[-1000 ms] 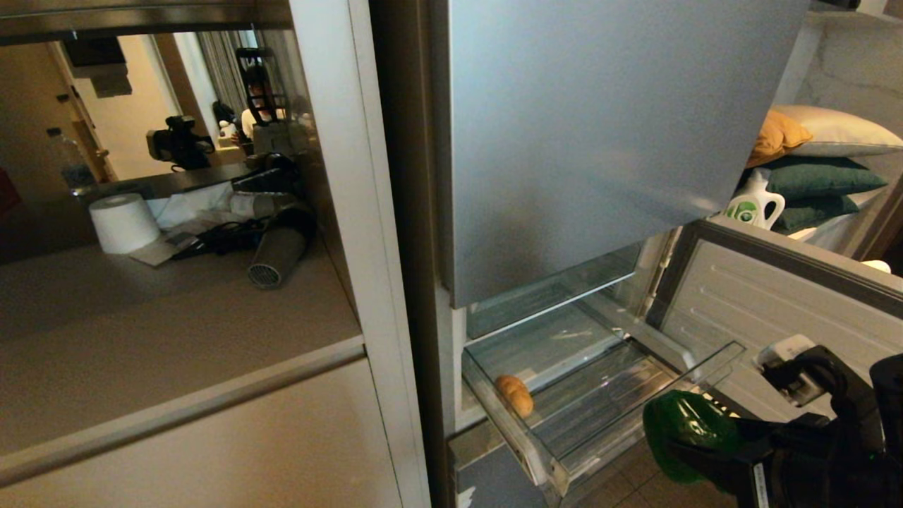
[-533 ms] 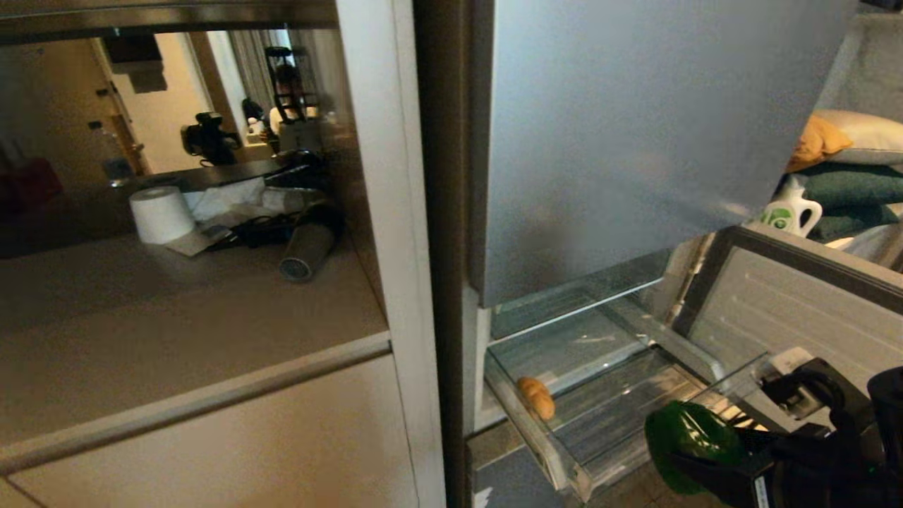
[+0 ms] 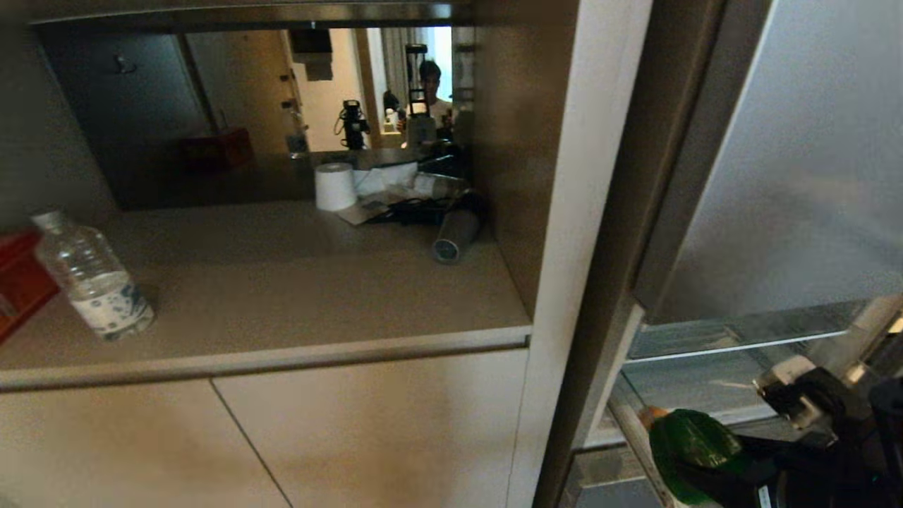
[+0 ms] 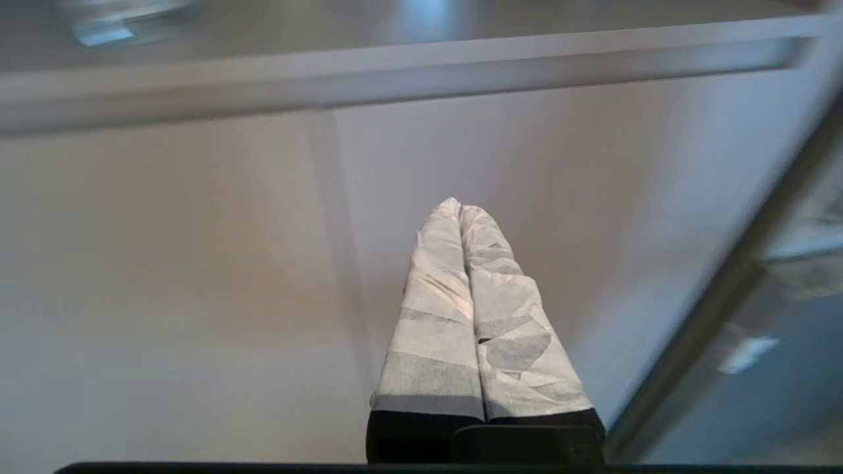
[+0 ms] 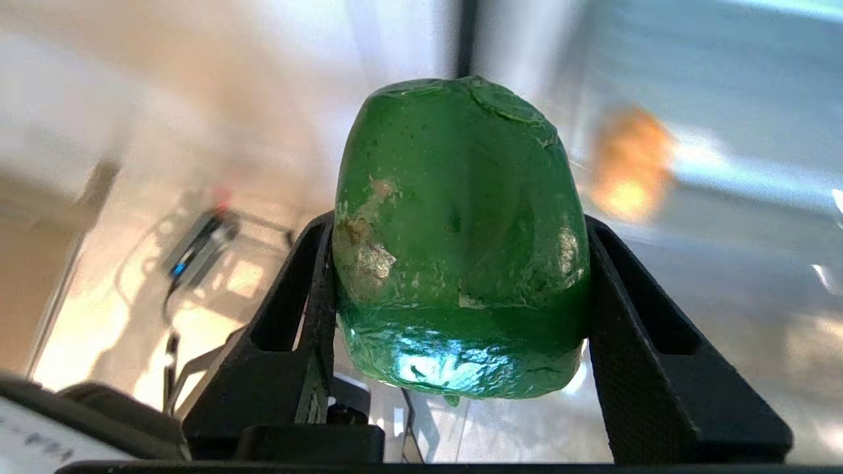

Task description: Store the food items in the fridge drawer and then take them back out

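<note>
Glossy dark green, the bell pepper (image 5: 458,243) sat clamped between the black fingers (image 5: 299,309) of the right claw (image 3: 695,458), low at the right of the head view, just in front of the open fridge drawer (image 3: 705,384). The bread roll lay in the drawer behind it, only a tan edge peeking past the pepper. The left claw (image 4: 461,214) hung before the beige cabinet doors (image 4: 197,283), its taped fingers pressed together on nothing.

The grip looked risky: the pepper's skin was slick and lumpy and the fingers bore only on its lower flanks, so a quick swing could let it twist or slide out onto the floor. Its bulge might also clip the drawer's clear front wall.

The beige surface (image 3: 303,282) carried a clear water bottle (image 3: 92,279), a red tin box (image 3: 17,282), a white paper roll (image 3: 334,186) and tangled dark gear. A mirror (image 3: 282,106) behind reflected a room with a person and a camera rig.
</note>
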